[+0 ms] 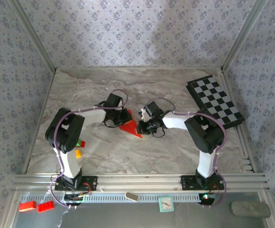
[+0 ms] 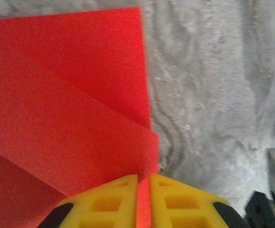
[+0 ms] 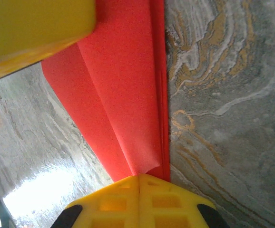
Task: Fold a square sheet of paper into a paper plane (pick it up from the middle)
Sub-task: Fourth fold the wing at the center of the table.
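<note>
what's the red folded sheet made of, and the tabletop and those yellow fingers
Red sheet: thin paper, matte, it seems; it holds sharp creases and flat layered flaps.
Tabletop: looks like grey veined marble or a printed imitation; glare in the right wrist view suggests a smooth finish.
Left gripper's fingers: probably moulded yellow plastic, matte, with recessed square pockets.

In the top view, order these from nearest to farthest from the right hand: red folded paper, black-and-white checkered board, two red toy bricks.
1. Red folded paper, held by the right hand, at centre.
2. Black-and-white checkered board, far right.
3. Two red toy bricks, near left corner.
</note>
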